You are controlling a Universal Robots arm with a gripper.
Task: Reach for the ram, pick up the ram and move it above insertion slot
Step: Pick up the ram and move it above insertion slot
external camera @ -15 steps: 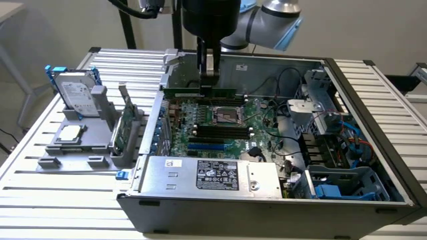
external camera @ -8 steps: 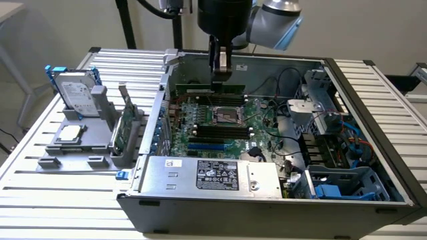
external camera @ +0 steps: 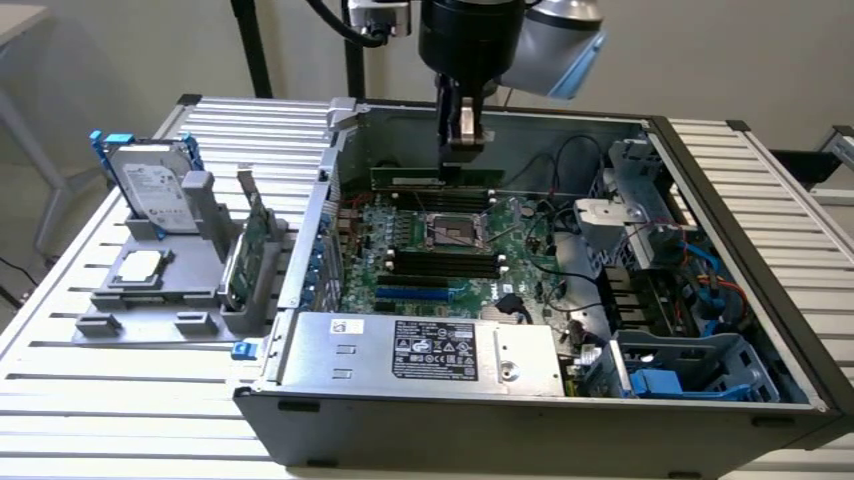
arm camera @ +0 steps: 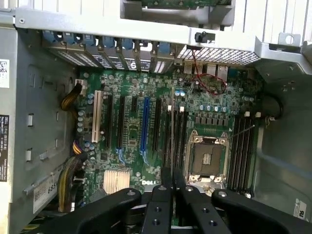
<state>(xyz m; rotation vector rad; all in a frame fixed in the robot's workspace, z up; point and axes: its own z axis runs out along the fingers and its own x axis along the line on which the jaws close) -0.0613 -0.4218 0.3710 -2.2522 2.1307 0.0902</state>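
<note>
While your arm hangs over the open computer case (external camera: pixel 747 300), the hand (external camera: pixel 463 140) is closed on the ram (external camera: pixel 437 178), a long narrow green stick held level and edge-down inside the case. In the exterior view you can see the ram clamped near its middle between the two dark fingers (external camera: pixel 466 125), above the motherboard (external camera: pixel 441 250) and just behind the CPU socket (external camera: pixel 451 230). It is lifted clear of the board, not seated in anything.

From the wrist view, you look down past the fingers (arm camera: pixel 158 204), which are pinched close together around the thin edge of the ram (arm camera: pixel 172 141). That edge runs as a pale line over the dark memory slots (arm camera: pixel 176 134) beside the CPU socket (arm camera: pixel 205 157). A second bank of memory slots (arm camera: pixel 242 151) lies on the other side of the socket. Further along the board you see a blue expansion slot (arm camera: pixel 144 124) and a white expansion slot (arm camera: pixel 96 114).

At the near end of the case, in the exterior view, sits the power supply (external camera: pixel 427 350) with its label facing up. On the bench (external camera: pixel 134 370), toward the exterior view's left and well apart from the hand, a grey fixture (external camera: pixel 174 290) carries a hard drive (external camera: pixel 147 190) standing upright, a processor chip (external camera: pixel 139 266) lying flat, and a green expansion card (external camera: pixel 250 255) standing on edge.
</note>
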